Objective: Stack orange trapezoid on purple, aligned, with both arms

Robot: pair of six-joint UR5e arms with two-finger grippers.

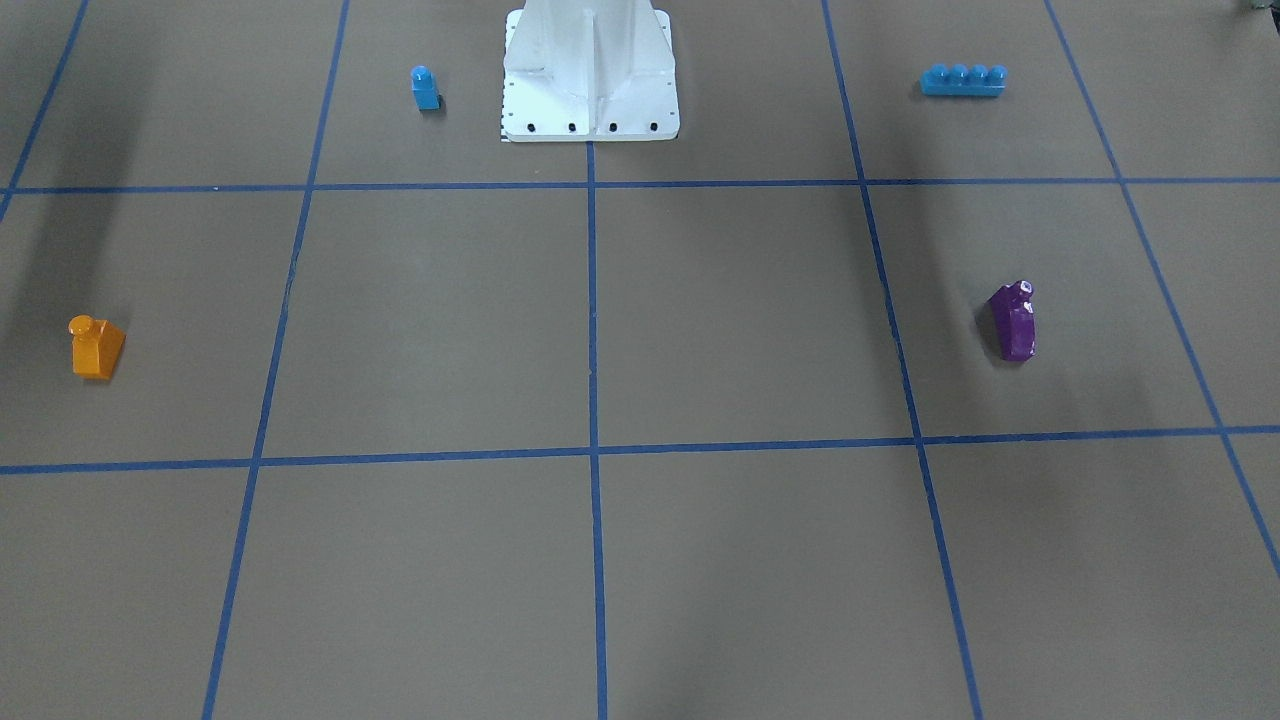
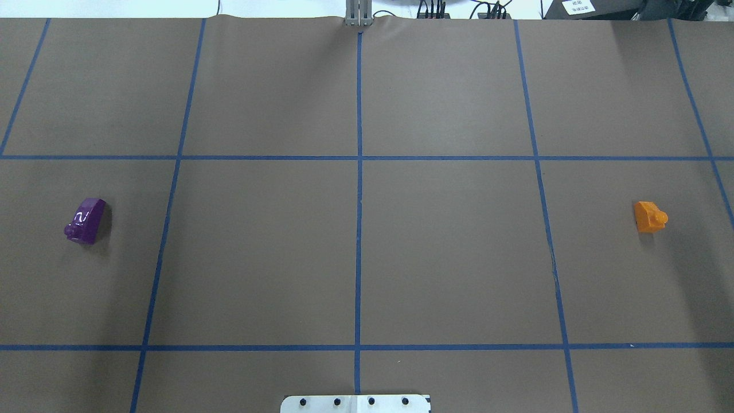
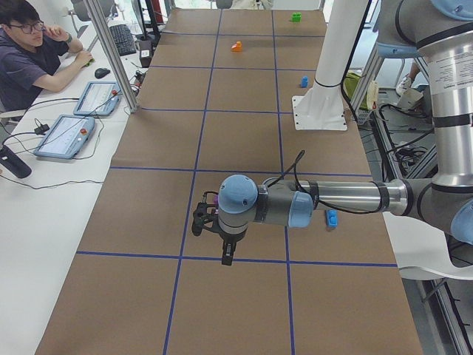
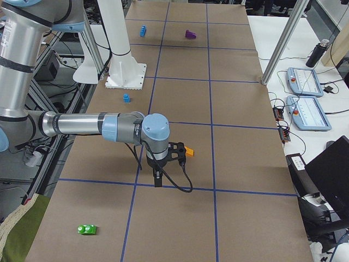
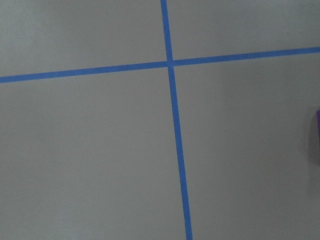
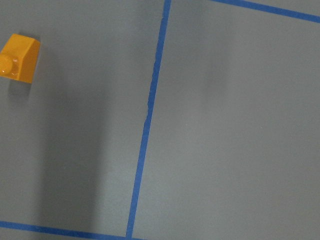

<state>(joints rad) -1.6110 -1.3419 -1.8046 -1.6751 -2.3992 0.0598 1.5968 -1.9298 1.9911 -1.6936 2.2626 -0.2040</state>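
The orange trapezoid [image 1: 96,348] stands stud up on the brown table at the robot's right; it also shows in the overhead view [image 2: 649,217] and at the top left of the right wrist view [image 6: 19,57]. The purple block [image 1: 1013,322] lies tilted on the robot's left, also in the overhead view [image 2: 86,221]; only a sliver shows in the left wrist view [image 5: 318,135]. The left gripper [image 3: 199,220] hovers beside the purple block. The right gripper [image 4: 174,150] hovers beside the orange trapezoid [image 4: 189,151]. Both show only in side views, and both are open.
A small blue single-stud block [image 1: 425,88] and a long blue four-stud brick [image 1: 963,79] flank the white pedestal base [image 1: 590,100]. A green brick [image 4: 87,229] lies at the table's right end. An operator [image 3: 29,52] sits beside the table with tablets.
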